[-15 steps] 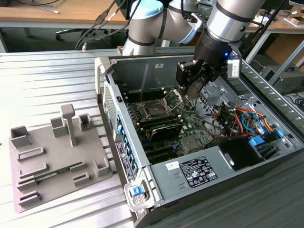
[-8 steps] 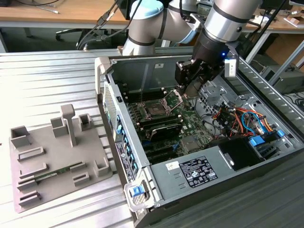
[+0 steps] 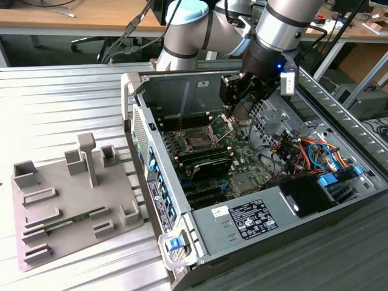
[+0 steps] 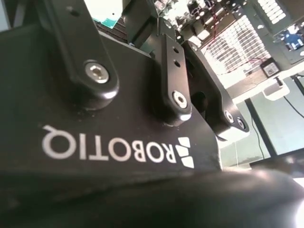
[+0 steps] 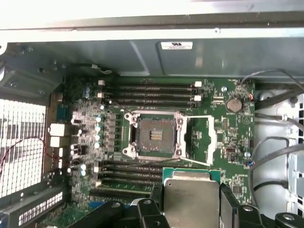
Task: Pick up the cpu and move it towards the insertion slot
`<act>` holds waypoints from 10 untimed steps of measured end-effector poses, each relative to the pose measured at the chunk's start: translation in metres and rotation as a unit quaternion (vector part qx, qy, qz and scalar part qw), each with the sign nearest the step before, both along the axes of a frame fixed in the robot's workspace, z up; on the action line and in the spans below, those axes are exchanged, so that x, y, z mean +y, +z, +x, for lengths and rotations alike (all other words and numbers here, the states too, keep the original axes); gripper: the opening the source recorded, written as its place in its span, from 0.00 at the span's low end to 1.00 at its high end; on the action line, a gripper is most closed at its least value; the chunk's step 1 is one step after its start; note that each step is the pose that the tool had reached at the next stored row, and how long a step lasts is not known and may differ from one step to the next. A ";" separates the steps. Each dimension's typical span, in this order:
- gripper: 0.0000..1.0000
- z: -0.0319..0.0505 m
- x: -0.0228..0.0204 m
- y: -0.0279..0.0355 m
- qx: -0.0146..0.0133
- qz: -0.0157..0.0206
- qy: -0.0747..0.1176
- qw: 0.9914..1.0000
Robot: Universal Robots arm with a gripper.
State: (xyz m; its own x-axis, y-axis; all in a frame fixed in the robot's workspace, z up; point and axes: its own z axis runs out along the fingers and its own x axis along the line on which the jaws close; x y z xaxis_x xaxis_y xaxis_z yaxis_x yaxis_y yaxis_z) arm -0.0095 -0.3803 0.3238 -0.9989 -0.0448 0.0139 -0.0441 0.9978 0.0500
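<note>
Pincer: the black two-fingered pincer (image 5: 192, 209) on the silver arm is clamped on the cpu, one finger (image 5: 156, 202) against each side edge; in the exterior view the pincer (image 3: 233, 112) hangs inside the open case over the board.
Cpu: the small flat square chip with a pale silvery top and green rim (image 5: 191, 197) sits level between the fingers, held off the board, above the long black memory slots nearest the camera (image 5: 128, 173).
Insertion slot: the square dark socket in a silver metal frame (image 5: 154, 135) lies just beyond the cpu, at about eleven o'clock from it in the first wrist view; its hinged load plate (image 5: 199, 140) is swung open at the socket's three o'clock side. In the exterior view the socket (image 3: 197, 140) is at about eight o'clock from the pincer.
Motherboard: the green board (image 5: 232, 137) carries a second bank of black memory slots (image 5: 152, 92) beyond the socket.
Computer case: grey metal tower (image 3: 242, 224) lying on its side, lid off.
Tabletop: ribbed metal tabletop (image 3: 60, 103) bearing a grey plastic fixture tray (image 3: 66, 200) well apart from the case, at its nine o'clock in the exterior view.
</note>
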 end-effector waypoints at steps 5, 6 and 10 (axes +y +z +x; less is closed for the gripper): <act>0.55 0.0008 0.0139 -0.0043 0.000 0.000 -0.001 1.000; 0.55 0.0009 0.0159 -0.0049 0.000 0.000 -0.001 1.000; 0.55 0.0013 0.0233 -0.0072 0.000 0.001 -0.001 1.000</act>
State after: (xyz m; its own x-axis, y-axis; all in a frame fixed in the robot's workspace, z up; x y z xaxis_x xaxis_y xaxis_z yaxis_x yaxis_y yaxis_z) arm -0.0081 -0.3570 0.3166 -0.9990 -0.0429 0.0138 -0.0421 0.9978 0.0515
